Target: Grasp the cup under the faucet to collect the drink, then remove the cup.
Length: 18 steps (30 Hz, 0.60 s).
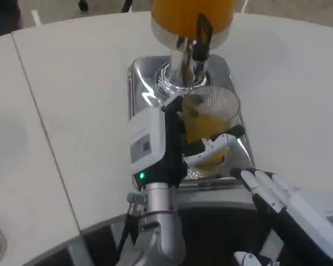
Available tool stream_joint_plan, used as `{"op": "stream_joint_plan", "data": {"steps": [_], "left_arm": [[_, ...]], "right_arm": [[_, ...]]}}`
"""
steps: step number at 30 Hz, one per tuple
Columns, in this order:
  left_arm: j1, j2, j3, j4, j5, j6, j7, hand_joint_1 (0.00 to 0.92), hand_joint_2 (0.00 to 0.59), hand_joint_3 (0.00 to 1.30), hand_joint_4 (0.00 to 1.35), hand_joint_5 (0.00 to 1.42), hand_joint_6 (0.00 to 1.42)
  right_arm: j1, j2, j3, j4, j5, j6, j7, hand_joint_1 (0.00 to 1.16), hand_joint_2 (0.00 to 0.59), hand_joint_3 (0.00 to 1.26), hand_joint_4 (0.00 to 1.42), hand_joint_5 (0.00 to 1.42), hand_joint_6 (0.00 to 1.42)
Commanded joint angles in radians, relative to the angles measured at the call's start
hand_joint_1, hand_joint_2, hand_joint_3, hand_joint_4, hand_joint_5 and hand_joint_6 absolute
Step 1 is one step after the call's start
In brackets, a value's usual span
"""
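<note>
No text, brand, number or sign can be read anywhere; the white back of the left hand [150, 141] carries a small grey rectangular panel, but its marking is too blurred to make out. Near that hand's wrist a small green light glows; it is a plain dot and shows no figure or letter.

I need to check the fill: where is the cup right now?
In the head view the cup is centre frame in the air above the steel drip tray, just below the faucet, gripped by the left hand.
</note>
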Motion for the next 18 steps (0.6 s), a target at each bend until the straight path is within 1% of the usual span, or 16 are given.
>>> {"op": "stream_joint_plan", "data": {"steps": [1,7,12,14,18], "left_arm": [[0.008,0.021,0.009,-0.009,-0.003,-0.042,0.017,0.644,0.048,1.05,1.14,1.41,1.42],[0.021,0.069,0.01,-0.053,0.023,-0.05,0.041,0.65,0.049,1.06,1.14,1.41,1.42],[0.028,0.122,0.018,-0.102,0.027,-0.025,0.006,0.652,0.049,1.08,1.12,1.41,1.42],[0.029,0.134,0.017,-0.119,0.029,-0.011,-0.013,0.654,0.05,1.08,1.12,1.41,1.42],[0.051,0.154,0.023,-0.138,0.016,-0.017,-0.04,0.658,0.049,1.08,1.12,1.41,1.42]], "right_arm": [[-0.033,-0.022,-0.022,-0.011,0.038,0.029,0.031,0.32,0.512,0.02,0.0,0.0,0.08],[-0.107,-0.066,-0.037,0.027,0.078,0.043,0.026,0.32,0.514,0.02,0.0,0.0,0.08],[-0.155,-0.102,-0.054,0.07,0.119,0.056,0.014,0.32,0.515,0.02,0.0,0.0,0.08],[-0.164,-0.114,-0.05,0.091,0.124,0.056,0.007,0.32,0.516,0.02,0.0,0.0,0.08],[-0.168,-0.117,-0.039,0.101,0.124,0.05,-0.02,0.33,0.52,0.02,0.0,0.0,0.09]]}}
